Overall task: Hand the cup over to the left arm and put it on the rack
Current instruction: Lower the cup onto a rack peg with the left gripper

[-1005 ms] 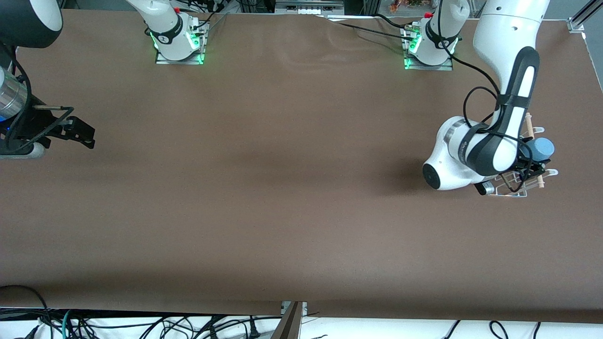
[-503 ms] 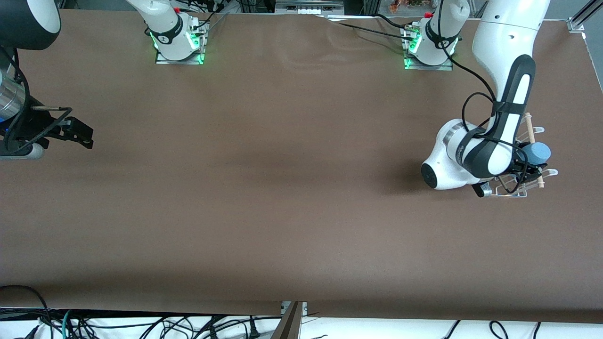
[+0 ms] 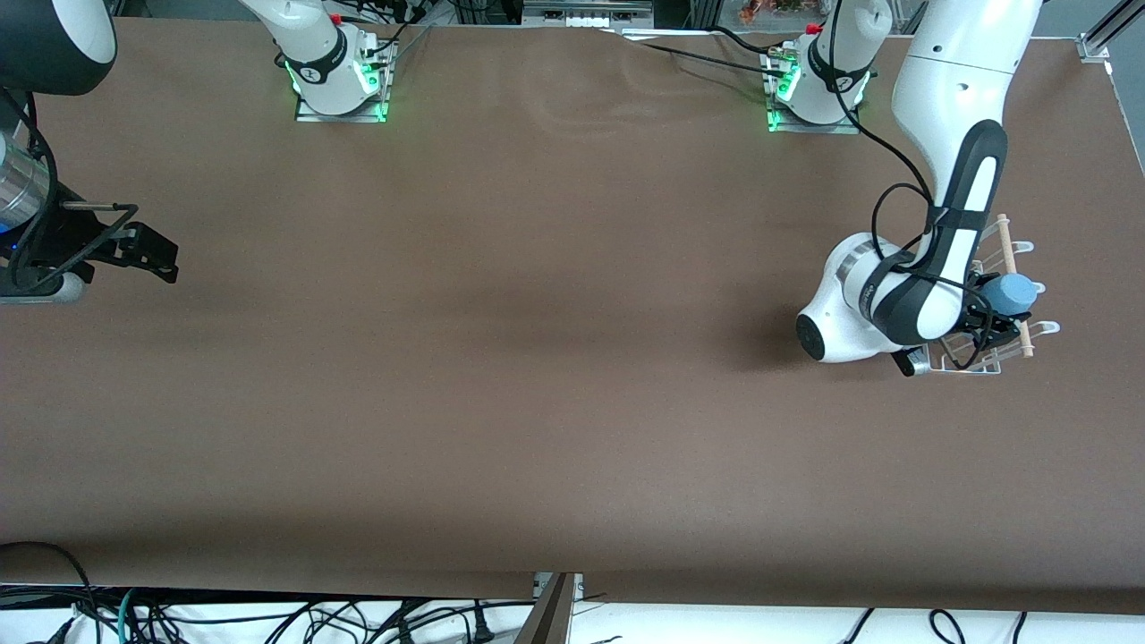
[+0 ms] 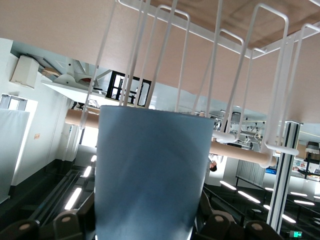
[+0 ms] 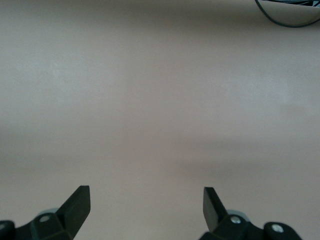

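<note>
The light-blue cup (image 3: 1012, 292) is held upside down in my left gripper (image 3: 991, 309), low among the wire loops of the white rack (image 3: 995, 362) at the left arm's end of the table. In the left wrist view the cup (image 4: 150, 175) fills the space between the jaws, with the rack's wire loops (image 4: 270, 80) and wooden dowel (image 4: 240, 150) just past its mouth. My right gripper (image 3: 152, 259) is open and empty at the right arm's end of the table; in the right wrist view (image 5: 146, 200) it hangs over bare table.
The brown table (image 3: 537, 358) is bare between the two arms. The arm bases (image 3: 335, 80) stand along the edge farthest from the front camera. A black cable (image 3: 894, 192) loops from the left arm's wrist.
My left gripper has lowered the cup further into the rack and shifted slightly toward the right arm's end. The right arm has not moved.
</note>
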Action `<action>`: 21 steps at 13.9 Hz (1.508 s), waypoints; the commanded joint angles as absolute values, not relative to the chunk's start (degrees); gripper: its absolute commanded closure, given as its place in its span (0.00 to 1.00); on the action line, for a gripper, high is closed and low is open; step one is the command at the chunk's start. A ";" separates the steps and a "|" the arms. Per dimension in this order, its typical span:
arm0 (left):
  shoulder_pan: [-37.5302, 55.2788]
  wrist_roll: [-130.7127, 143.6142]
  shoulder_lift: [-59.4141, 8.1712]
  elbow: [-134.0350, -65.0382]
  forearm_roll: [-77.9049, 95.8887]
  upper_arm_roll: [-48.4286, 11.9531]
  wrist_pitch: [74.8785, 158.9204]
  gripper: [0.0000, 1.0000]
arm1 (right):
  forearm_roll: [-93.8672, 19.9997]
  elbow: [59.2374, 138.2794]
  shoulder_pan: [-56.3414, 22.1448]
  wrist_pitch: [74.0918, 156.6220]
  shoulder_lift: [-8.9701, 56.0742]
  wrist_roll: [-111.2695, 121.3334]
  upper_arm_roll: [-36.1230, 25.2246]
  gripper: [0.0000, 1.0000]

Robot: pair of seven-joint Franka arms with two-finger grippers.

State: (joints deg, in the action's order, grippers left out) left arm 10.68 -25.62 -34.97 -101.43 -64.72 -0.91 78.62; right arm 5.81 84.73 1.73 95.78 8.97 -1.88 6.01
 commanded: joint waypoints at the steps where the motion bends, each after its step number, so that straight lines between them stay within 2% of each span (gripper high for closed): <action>1: 9.06 -25.22 -34.63 -101.69 -66.80 -1.14 80.24 0.93 | 5.71 84.55 1.93 95.27 8.70 -1.05 6.33 0.00; 6: 8.79 -25.22 -34.72 -101.69 -66.18 -1.23 80.95 0.90 | 5.71 84.64 1.93 95.36 8.70 -1.05 6.33 0.00; 8: 8.88 -25.22 -34.80 -101.69 -66.18 -1.23 80.95 0.77 | 5.71 84.55 2.02 95.36 8.70 -1.06 6.24 0.00; 9: 9.05 -25.22 -34.89 -101.69 -66.18 -1.23 80.95 0.35 | 5.71 84.55 2.02 95.45 8.70 -1.14 6.33 0.00; 10: 9.05 -25.31 -34.81 -101.69 -66.18 -1.23 80.86 0.00 | 5.71 84.55 2.02 95.45 8.70 -1.14 6.33 0.00; 18: 8.79 -25.49 -33.93 -100.46 -64.79 -1.32 80.68 0.00 | 5.71 84.55 2.02 95.62 8.70 -1.05 6.24 0.00; 21: 8.79 -25.31 -29.98 -98.28 -55.06 -1.41 80.51 0.00 | 5.80 84.55 2.02 95.89 9.05 -1.14 6.24 0.00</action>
